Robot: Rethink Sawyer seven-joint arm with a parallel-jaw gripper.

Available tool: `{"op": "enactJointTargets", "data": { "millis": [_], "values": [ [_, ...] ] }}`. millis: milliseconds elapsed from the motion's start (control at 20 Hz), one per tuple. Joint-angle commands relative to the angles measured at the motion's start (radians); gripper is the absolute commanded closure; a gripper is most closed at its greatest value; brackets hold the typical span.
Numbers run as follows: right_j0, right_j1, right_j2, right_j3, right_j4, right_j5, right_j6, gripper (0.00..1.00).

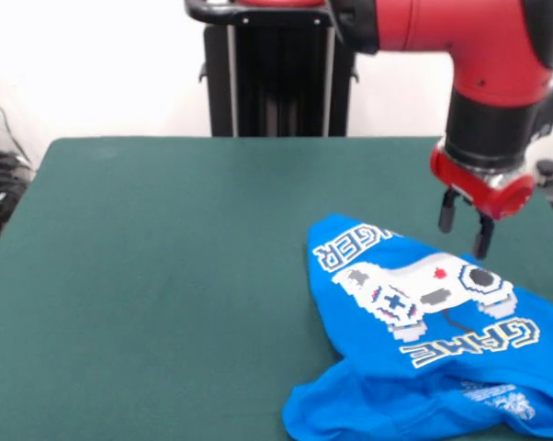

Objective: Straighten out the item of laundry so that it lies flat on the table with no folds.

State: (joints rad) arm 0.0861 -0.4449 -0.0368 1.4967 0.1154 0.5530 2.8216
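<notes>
My gripper [467, 227] hangs open and empty; the T-shirt [423, 312] looks light and floppy, so I'd pinch its folded lower edge.

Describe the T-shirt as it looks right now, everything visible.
The T-shirt is bright blue, soft-looking cloth, printed with a white pixel game-controller graphic and outlined block lettering. It lies crumpled on the green table, at the front view's lower right, with a fold bunched along its near edge and part running off the picture's edge. The end effector hangs just above its far edge; contact cannot be told.
</notes>
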Motion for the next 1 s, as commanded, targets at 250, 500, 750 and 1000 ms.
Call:
{"op": "enactJointTargets", "data": {
  "millis": [250, 500, 750, 1000],
  "values": [
    [0.096, 0.189, -0.102, -0.118, 0.015, -0.033, 0.186, 0.00],
    [0.083, 0.171, -0.071, -0.105, 0.026, -0.015, 0.131, 0.00],
    [0.043, 0.120, 0.000, -0.070, 0.033, 0.018, 0.054, 0.00],
    [0.028, 0.109, 0.028, -0.068, 0.040, 0.028, 0.039, 0.00]
  ]
}}
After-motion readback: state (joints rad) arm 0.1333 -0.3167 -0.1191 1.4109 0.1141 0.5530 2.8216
